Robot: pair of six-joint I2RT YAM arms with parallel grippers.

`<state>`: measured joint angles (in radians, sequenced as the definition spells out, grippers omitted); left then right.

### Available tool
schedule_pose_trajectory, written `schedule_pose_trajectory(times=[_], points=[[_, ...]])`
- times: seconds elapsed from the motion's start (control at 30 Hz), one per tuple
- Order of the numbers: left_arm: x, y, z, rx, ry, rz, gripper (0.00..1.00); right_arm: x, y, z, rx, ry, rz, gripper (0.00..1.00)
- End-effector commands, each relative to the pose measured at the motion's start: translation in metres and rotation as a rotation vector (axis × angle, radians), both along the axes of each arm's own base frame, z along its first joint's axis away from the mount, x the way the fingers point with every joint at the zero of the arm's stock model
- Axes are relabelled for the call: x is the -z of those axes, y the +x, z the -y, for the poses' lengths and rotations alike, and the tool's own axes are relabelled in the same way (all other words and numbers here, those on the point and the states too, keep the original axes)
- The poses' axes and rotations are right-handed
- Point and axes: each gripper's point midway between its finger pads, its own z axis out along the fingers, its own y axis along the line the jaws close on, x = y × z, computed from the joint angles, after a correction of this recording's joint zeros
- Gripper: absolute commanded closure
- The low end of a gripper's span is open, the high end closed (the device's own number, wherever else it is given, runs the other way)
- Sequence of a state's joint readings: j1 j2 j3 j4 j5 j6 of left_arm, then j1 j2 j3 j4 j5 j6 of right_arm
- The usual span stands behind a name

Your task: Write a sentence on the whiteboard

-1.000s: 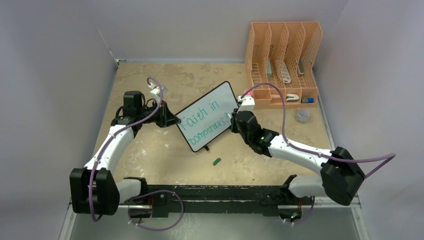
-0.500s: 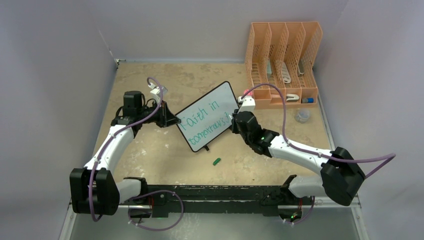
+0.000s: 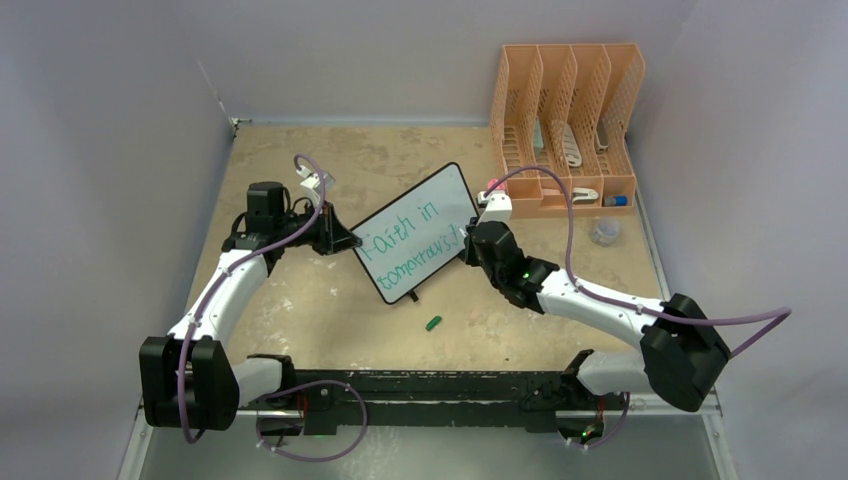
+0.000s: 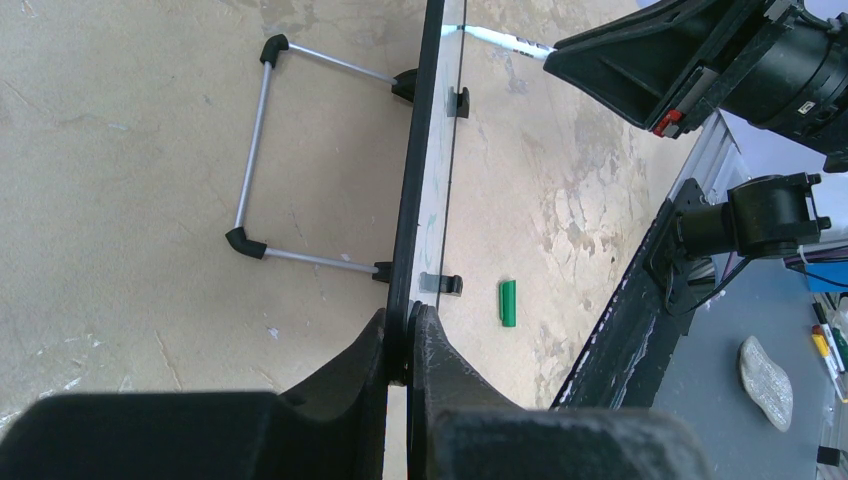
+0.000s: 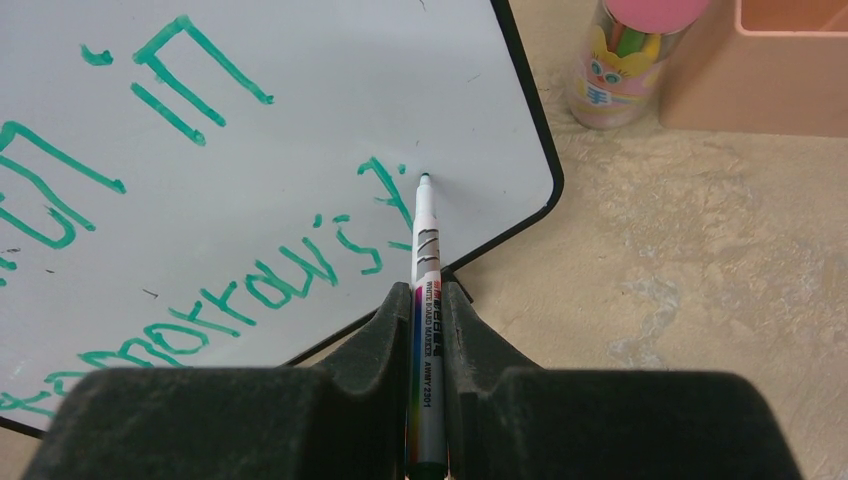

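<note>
The small rectangular whiteboard with a thin black frame and rounded corners (image 3: 432,212) stands propped near the middle of the beige mottled worktop (image 3: 300,300), turned at an angle between the two arms; from the left wrist view it shows edge-on (image 4: 425,150), resting on black feet with a silver wire stand with black corners (image 4: 250,150) behind it. The green handwritten lettering (image 3: 405,245) runs in two lines, "Faith in" above and "tomorrow's" below (image 5: 250,285), and a few further green strokes follow the last word.

The left claw (image 3: 350,242) is closed on the board's left edge; its black fingers pinch the frame between them (image 4: 408,335). The right claw (image 3: 465,240) is at the board's right end, closed narrow on a white whiteboard marker with a rainbow-striped label (image 5: 425,250); the marker points away from the wrist and its tip touches the white surface just beside those last strokes. The same marker shows in the left wrist view (image 4: 500,38).

A small green cap-like piece (image 3: 433,323) lies on the worktop in front of the board, apart from it (image 4: 508,303); a peach-orange four-slot file rack (image 3: 565,120) stands at the far right corner, and a clear tube with a pink lid and cartoon print (image 5: 625,60) sits near the board's right corner.
</note>
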<state>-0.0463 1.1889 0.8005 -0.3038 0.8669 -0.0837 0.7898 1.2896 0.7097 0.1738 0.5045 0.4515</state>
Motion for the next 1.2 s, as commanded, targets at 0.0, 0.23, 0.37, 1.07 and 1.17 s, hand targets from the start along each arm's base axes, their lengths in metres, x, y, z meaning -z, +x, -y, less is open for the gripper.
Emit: schedule_pose_trajectory(times=[0.0,0.23,0.37,1.07,1.17], points=[[0.017,0.015,-0.022,-0.081,0.125,0.037,1.00,-0.018,0.008,-0.005,0.006,0.037,0.049,1.00],[0.017,0.015,-0.022,-0.080,0.124,0.040,1.00,-0.026,0.015,-0.009,-0.001,0.044,0.073,1.00],[0.018,0.015,-0.022,-0.082,0.126,0.036,1.00,-0.030,0.016,-0.012,-0.014,0.050,0.080,1.00],[0.017,0.015,-0.022,-0.083,0.126,0.039,1.00,-0.017,-0.001,-0.014,-0.076,0.052,0.013,1.00],[0.017,0.015,-0.022,-0.082,0.126,0.039,1.00,-0.010,-0.002,-0.008,-0.051,0.032,-0.003,1.00]])
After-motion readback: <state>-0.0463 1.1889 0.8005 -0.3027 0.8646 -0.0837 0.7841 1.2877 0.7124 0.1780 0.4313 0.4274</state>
